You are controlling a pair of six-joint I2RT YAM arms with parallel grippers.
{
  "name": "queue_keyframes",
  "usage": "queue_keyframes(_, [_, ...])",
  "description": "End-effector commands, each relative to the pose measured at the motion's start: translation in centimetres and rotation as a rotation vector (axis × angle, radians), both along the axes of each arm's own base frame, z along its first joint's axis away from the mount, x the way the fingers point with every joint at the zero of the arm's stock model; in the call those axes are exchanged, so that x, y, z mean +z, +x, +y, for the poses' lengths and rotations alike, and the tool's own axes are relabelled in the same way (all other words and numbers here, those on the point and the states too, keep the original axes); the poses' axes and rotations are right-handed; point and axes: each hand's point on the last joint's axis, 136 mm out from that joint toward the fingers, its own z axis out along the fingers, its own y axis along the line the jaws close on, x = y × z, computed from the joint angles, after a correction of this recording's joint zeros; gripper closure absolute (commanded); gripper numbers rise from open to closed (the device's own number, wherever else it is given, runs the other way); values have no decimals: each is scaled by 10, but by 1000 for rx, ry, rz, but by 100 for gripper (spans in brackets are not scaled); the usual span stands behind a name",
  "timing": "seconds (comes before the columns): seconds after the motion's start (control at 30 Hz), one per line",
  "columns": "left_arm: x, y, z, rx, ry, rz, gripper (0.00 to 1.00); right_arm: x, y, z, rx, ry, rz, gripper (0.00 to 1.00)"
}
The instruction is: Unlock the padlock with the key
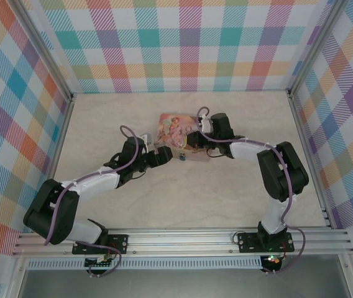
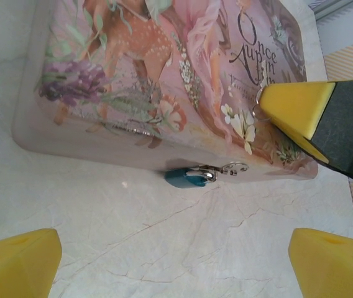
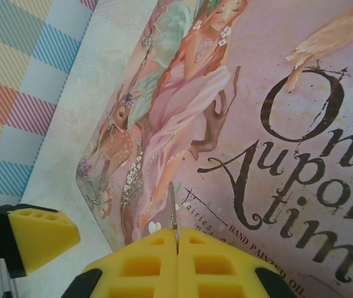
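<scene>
The padlock (image 2: 189, 178), small with a blue-teal body and a silvery shackle, hangs from the clasp on the front wall of the pink illustrated tin (image 2: 164, 74); from above the padlock (image 1: 181, 156) sits at the tin's near edge. My left gripper (image 2: 173, 267) is open, its yellow fingertips (image 2: 15, 261) wide apart on the table side of the padlock, touching nothing. My right gripper (image 3: 178, 248) hovers over the tin lid, shut on the key (image 3: 174, 214), a thin metal sliver sticking out from between the pads.
The tin (image 1: 175, 131) lies mid-table with the left gripper at its near edge and the right gripper (image 1: 193, 144) over its lid. Checked walls enclose the table on three sides. Marble tabletop (image 1: 226, 198) lies open in front.
</scene>
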Motion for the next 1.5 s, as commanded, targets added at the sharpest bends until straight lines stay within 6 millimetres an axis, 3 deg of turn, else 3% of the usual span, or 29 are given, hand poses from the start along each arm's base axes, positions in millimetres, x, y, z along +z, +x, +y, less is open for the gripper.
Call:
queue_keyframes(0.0, [3,3,-1,-13,-9,-29,6,-39,-21,-15,-12,-26,184,100])
queue_keyframes(0.3, [10,-1,-10,-77,-43,-87,4,-69,-53,-22,-6,-24,282,100])
queue_keyframes(0.53, [2,-18,-23,-197,-6,-152,1,-65,-80,-9,1,-5,300,100])
queue_keyframes(0.73, [-8,-31,-36,-284,-3,-208,0,-46,-76,-4,-17,10,265,100])
queue_keyframes(0.93, [-24,-43,-56,-383,2,-223,0,-43,-72,-2,-59,-19,271,100])
queue_keyframes(1.33, [-42,-30,-71,-442,38,-285,0,-33,-73,3,-113,-5,260,100])
queue_keyframes(1.47, [-48,-21,-67,-421,102,-347,1,-36,-73,4,-120,-23,260,100])
